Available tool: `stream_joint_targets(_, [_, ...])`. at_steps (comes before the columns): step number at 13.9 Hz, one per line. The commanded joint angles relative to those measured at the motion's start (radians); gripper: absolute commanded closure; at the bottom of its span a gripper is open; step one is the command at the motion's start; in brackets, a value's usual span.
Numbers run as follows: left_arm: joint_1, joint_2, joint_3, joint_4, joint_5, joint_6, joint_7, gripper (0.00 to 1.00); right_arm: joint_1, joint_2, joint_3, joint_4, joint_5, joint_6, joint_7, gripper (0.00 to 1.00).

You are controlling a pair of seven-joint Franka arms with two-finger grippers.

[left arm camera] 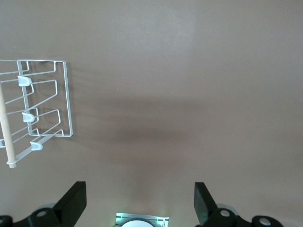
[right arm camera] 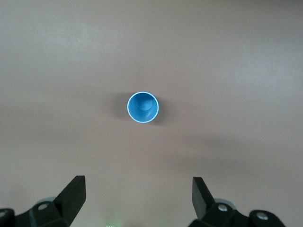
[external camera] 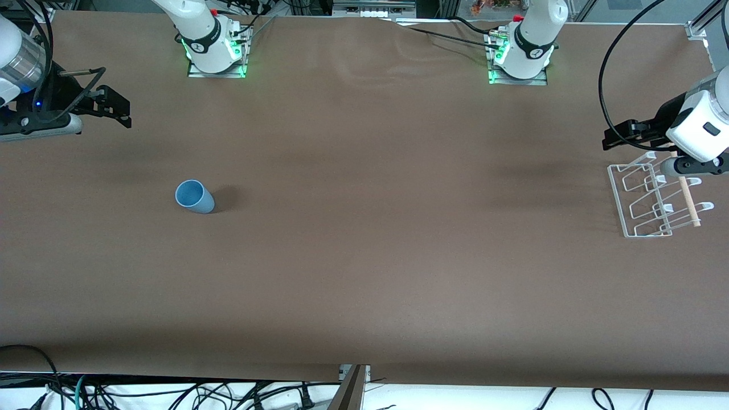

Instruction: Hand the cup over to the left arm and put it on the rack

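The light-blue cup [external camera: 195, 196] stands upright, mouth up, on the brown table toward the right arm's end. In the right wrist view the cup [right arm camera: 143, 107] lies well ahead of my right gripper [right arm camera: 138, 201], which is open and empty. In the front view my right gripper [external camera: 121, 111] hovers over the table's end, apart from the cup. The white wire rack [external camera: 652, 196] with its wooden rod [external camera: 688, 196] stands at the left arm's end. My left gripper [external camera: 610, 139] hovers beside the rack, open and empty. It also shows in the left wrist view [left arm camera: 139, 203], with the rack [left arm camera: 69, 104] to one side.
The two arm bases [external camera: 215, 51] [external camera: 521, 57] with green lights stand along the table's edge farthest from the front camera. The brown table [external camera: 376, 228] is bare between cup and rack. Cables hang below the edge nearest the front camera.
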Motion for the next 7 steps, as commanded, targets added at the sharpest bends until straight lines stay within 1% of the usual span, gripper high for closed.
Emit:
stream_joint_targets(1, [0.005,0.008,0.000,0.020,-0.023,0.000,-0.008,0.00,-0.012,-0.039,0.002,-0.022,0.016,-0.008,-0.004,0.01])
stream_joint_targets(3, [0.005,0.008,0.000,0.020,-0.023,0.000,-0.008,0.00,-0.012,-0.029,0.005,-0.005,0.016,-0.010,-0.007,0.01])
stream_joint_targets(7, [0.004,0.008,0.000,0.020,-0.023,0.000,-0.008,0.00,-0.012,-0.022,0.002,-0.006,0.016,-0.011,-0.010,0.01])
